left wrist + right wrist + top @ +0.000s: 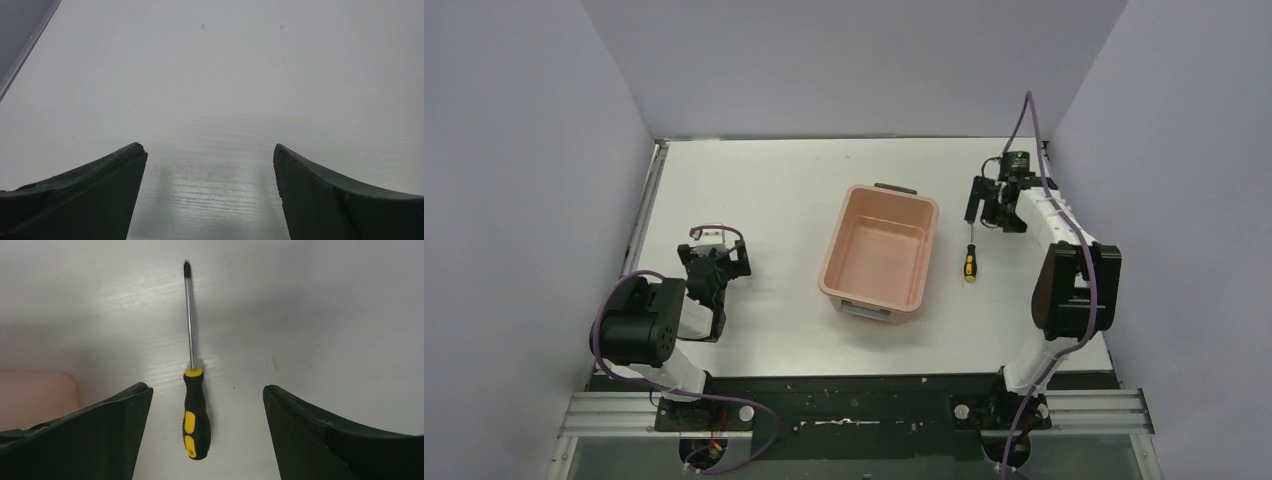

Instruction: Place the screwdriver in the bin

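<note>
Screwdriver (969, 262) lies flat on the surface (764, 190), just right of the bin (849, 240), not in it. Right gripper (982, 212) is open above it, handle (195, 412) between the spread fingers, not touching. Left gripper (210, 150) is open, well left of the bin.

Bin at mid-table, screwdriver on its right.

The bin (835, 245) is set on the table (764, 190) near its middle, its short ends turned toward the far wall and the arms. The screwdriver (969, 262) is laid flat on the table just right of the bin, apart from it (shaft away from the arms, handle nearer them). The right gripper (980, 210) is poised over it, the handle framed between the spread fingers in the wrist view. The left gripper (210, 150) is found well left of the bin, low over the table.
</note>
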You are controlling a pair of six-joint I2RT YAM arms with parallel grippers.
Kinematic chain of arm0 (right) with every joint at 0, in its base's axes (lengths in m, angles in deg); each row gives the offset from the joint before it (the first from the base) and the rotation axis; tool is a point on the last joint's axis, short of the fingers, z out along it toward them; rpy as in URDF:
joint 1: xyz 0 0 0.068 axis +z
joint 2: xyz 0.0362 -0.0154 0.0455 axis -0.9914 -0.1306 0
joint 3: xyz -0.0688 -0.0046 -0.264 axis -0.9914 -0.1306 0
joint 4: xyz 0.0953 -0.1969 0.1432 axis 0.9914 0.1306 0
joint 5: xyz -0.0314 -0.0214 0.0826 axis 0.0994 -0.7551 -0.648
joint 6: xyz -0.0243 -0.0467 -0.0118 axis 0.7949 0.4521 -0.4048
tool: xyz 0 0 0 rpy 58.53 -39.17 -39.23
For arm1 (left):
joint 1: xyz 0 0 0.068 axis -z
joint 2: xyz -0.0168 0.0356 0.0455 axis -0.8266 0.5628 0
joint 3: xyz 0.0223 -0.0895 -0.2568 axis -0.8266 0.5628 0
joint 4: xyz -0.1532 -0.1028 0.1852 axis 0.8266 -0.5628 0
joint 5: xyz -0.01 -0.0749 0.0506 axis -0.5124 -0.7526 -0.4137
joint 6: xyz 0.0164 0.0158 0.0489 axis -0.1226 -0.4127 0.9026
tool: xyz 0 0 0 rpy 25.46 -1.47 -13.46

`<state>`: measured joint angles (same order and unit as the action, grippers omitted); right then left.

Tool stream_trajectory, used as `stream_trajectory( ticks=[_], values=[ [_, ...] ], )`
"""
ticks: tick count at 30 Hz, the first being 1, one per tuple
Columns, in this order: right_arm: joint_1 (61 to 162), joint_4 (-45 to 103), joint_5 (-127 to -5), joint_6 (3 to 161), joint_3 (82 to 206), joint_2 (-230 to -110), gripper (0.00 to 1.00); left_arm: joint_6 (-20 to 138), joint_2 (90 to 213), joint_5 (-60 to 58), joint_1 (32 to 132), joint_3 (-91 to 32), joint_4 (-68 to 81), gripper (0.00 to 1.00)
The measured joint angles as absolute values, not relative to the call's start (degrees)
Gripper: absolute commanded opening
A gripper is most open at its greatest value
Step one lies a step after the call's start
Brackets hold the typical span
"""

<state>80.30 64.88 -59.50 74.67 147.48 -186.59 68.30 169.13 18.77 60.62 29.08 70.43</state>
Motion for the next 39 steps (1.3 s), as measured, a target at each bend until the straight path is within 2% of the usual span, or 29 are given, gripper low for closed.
stream_trajectory(
  ticks=[5,6,7,12,20,29,34,39],
  values=[
    [82.2,66.7,-61.2,75.3,140.9,-193.1,0.73,68.3,169.1,18.8,60.6,29.1,70.4,0.97],
    [82.9,66.9,-61.2,75.4,140.2,-193.8,0.67,68.3,169.1,18.8,60.6,29.1,70.4,0.97],
    [83.7,66.9,-61.2,75.5,139.9,-194.5,0.59,68.3,169.1,18.7,60.6,29.1,70.5,0.97],
    [86.9,66.0,-60.7,75.9,139.5,-196.6,0.02,68.3,169.1,18.8,60.6,29.1,70.5,0.97],
    [87.0,73.3,-58.9,76.2,145.4,-196.0,0.0,68.3,169.1,18.8,60.6,29.1,70.5,0.97],
    [88.5,89.1,-55.5,73.7,170.3,-184.0,0.0,68.3,169.1,18.7,60.6,29.1,70.6,0.97],
    [101.7,92.2,-53.6,68.9,178.6,-180.1,0.0,68.3,169.1,18.7,60.6,29.1,70.6,0.97],
    [118.2,91.2,-55.5,65.5,182.2,-184.6,0.0,68.3,169.1,18.7,60.6,29.1,70.6,0.97]
  ],
)
